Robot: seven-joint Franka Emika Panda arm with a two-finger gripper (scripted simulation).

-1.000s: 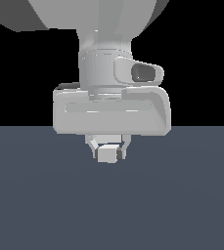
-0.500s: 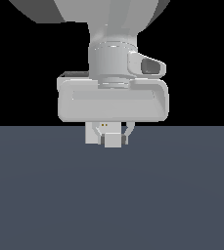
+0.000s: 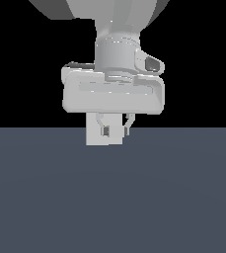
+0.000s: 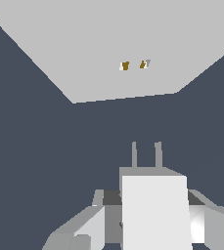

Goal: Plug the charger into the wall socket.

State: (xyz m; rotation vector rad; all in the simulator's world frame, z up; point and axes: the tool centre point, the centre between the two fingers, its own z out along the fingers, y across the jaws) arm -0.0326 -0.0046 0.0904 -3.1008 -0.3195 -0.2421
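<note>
Above floor: gripper [image 4: 147, 219] jaws clamped on charger [image 4: 155, 215], prongs aimed at wall socket [image 4: 118, 44] just ahead, not inserted. Risk: prongs offset from holes, jamming against plate.

Floor [image 3: 112, 197]: flat, plain, dark slate-grey.
Wall socket [image 3: 95, 134]: off-white square plate, upright on the floor; floor around the socket's base bare in both views.
</note>
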